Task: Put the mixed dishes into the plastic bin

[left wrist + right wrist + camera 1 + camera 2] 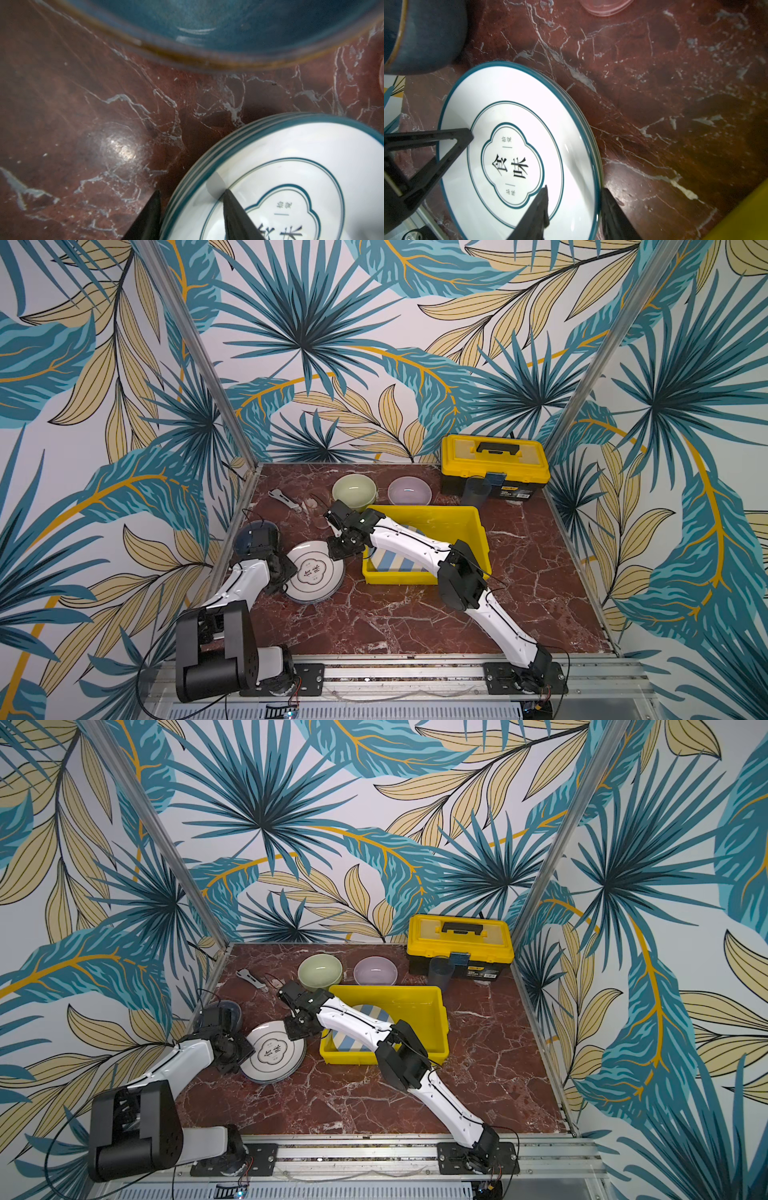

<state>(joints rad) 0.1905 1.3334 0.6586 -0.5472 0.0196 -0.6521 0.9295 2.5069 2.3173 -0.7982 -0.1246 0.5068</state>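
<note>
Left of the yellow plastic bin (pixel 432 518), which holds a blue-and-cream striped plate (pixel 399 562), lies a stack of white teal-rimmed plates (pixel 316 572). On the stack's side away from the bin, the left gripper (pixel 192 191) sits with fingers partly spread astride the rim. On the bin side, the right gripper (pixel 575 188) does likewise. Whether either pinches the rim, I cannot tell. The top plate's emblem (pixel 510 164) reads 食味.
</note>
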